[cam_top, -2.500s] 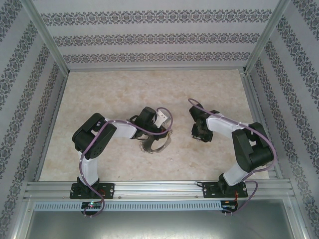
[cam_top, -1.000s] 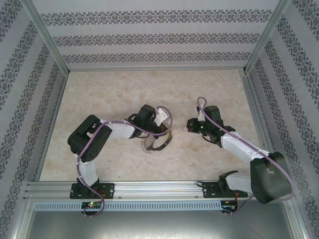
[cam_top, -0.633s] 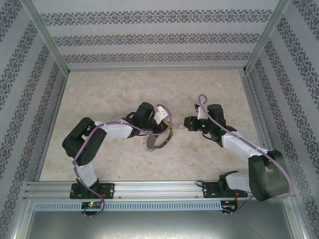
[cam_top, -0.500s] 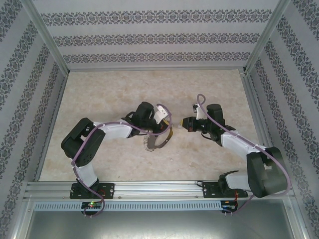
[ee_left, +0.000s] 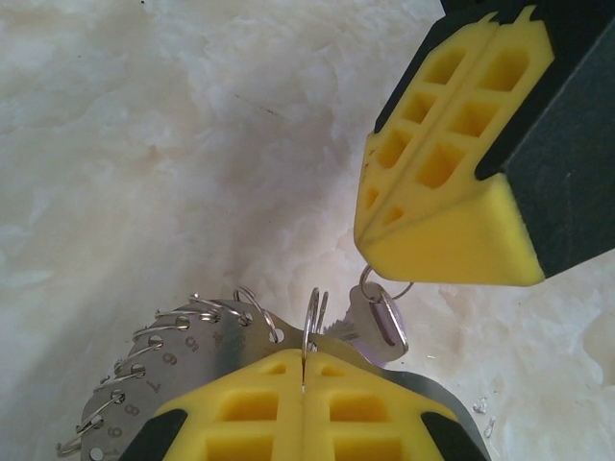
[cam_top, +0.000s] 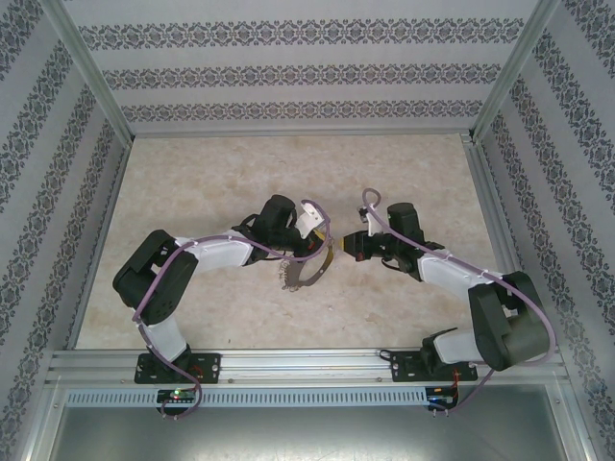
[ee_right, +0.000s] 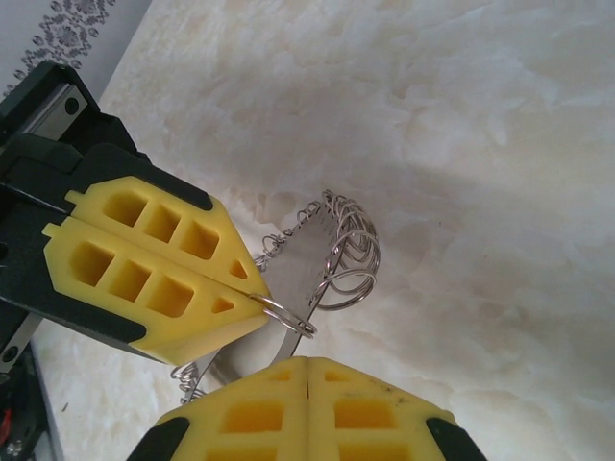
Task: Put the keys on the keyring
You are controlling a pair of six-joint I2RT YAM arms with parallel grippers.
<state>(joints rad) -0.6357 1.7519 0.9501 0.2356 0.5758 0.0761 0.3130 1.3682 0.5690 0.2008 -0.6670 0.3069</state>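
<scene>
Seeing key [ee_left: 382,322] just beside keyring [ee_left: 197,355], mid table [cam_top: 192,192] | left gripper [ee_left: 303,370] clamped on a rim loop [ee_left: 309,327], right gripper [ee_left: 380,226] pinching the key | we fear crowded pads [ee_left: 452,230] could knock the key loose or miss the loop.

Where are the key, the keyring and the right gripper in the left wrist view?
key [ee_left: 378,322], left wrist view, its silvery body.
keyring [ee_left: 216,355], left wrist view, its numbered grey band.
right gripper [ee_left: 369,252], left wrist view, the tip where its yellow fingers meet.
</scene>
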